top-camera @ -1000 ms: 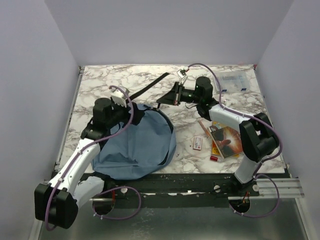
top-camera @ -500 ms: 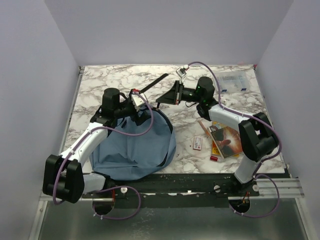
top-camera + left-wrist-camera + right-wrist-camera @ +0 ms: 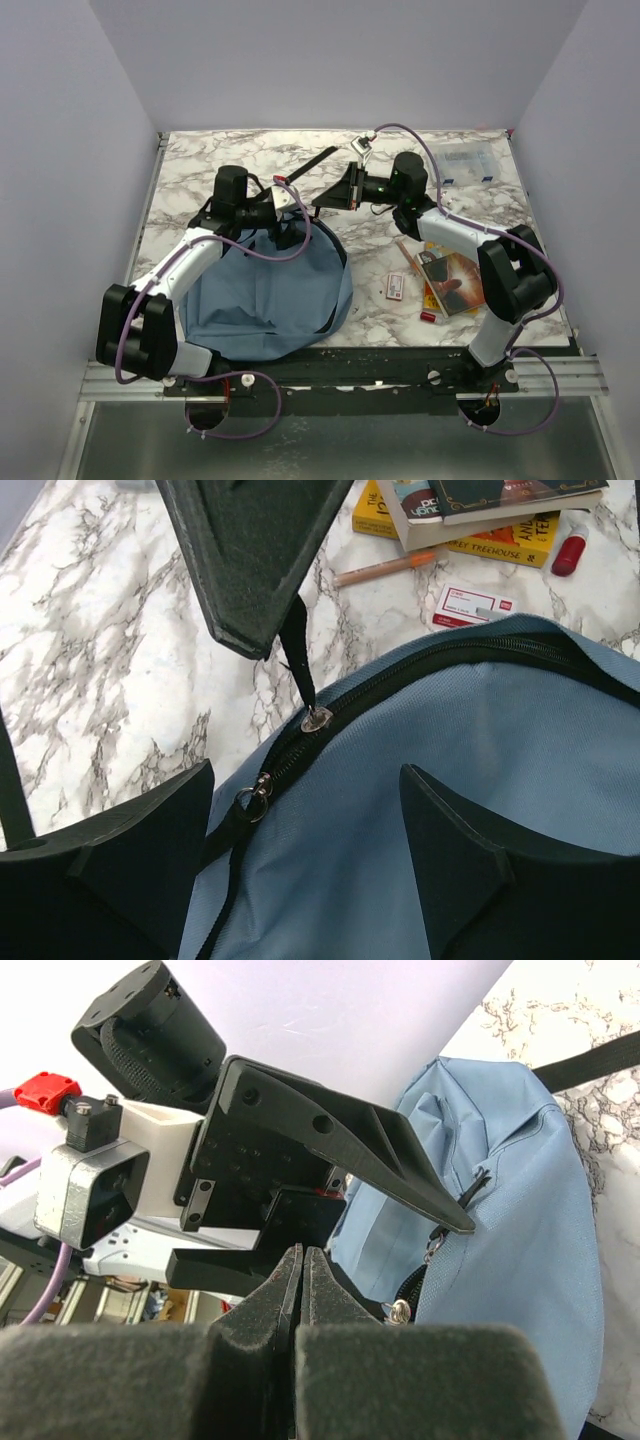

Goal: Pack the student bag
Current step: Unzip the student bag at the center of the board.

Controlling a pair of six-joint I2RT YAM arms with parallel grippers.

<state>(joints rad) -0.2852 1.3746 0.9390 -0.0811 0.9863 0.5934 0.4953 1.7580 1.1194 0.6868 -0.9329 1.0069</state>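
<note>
Student bag (image 3: 270, 290) lies flat on the near-left part of the marble table (image 3: 190, 170), with its zipper (image 3: 420, 665) along the far edge. Right gripper (image 3: 302, 1255), jaws pressed together, pinches the black zipper pull (image 3: 296, 645). Left gripper (image 3: 305, 770) hangs just beside it over the zipper, jaws spread, holding nothing.

The left arm (image 3: 185, 265), white links with black joints, stretched from its base at the near left edge forward and inward, its wrist turned toward the centre. The left gripper (image 3: 305, 775), black with two wedge-shaped fingers (image 3: 120, 850), pointed inward, nearly level, its jaws spread wide and gripping nothing. The right arm (image 3: 455, 232), built alike, folded at its black elbow and ran forward and leftward. The right gripper (image 3: 302, 1260), its tip just beside the left gripper, had its jaws pressed together on a thin black fabric pull tab (image 3: 297, 655).
</note>
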